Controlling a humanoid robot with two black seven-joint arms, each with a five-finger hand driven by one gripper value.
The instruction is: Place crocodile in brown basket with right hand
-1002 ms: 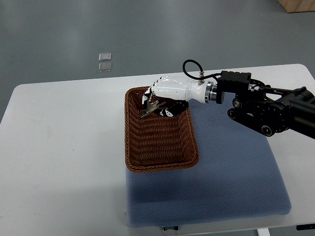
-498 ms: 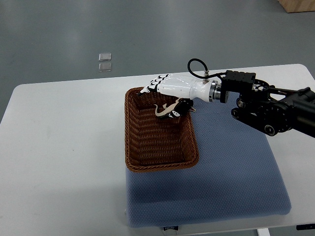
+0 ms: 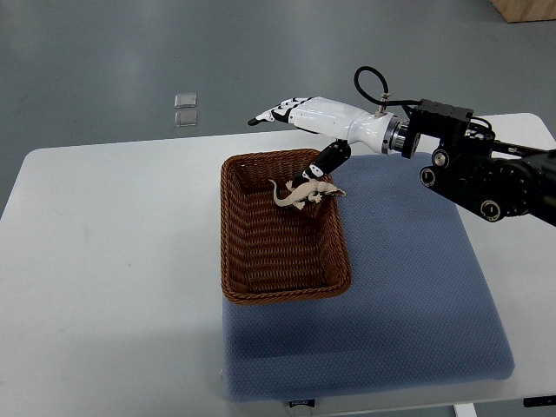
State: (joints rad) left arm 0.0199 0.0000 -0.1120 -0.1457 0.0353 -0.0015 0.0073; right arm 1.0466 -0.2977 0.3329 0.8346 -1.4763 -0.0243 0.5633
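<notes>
Crocodile (image 3: 300, 193) is seen lying inside the brown basket (image 3: 278, 295), at its upper right corner near the frame's centre. The right robot hand (image 3: 317, 115) is spread and empty just above. It should be lifted straight clear so nothing is dragged out.

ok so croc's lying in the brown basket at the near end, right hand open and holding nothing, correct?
One thing is off. The crocodile is in the brown basket, but at its far end, close to the right wall, not the near end. The right hand is open and holding nothing, as you said. The top view shows this.
</notes>
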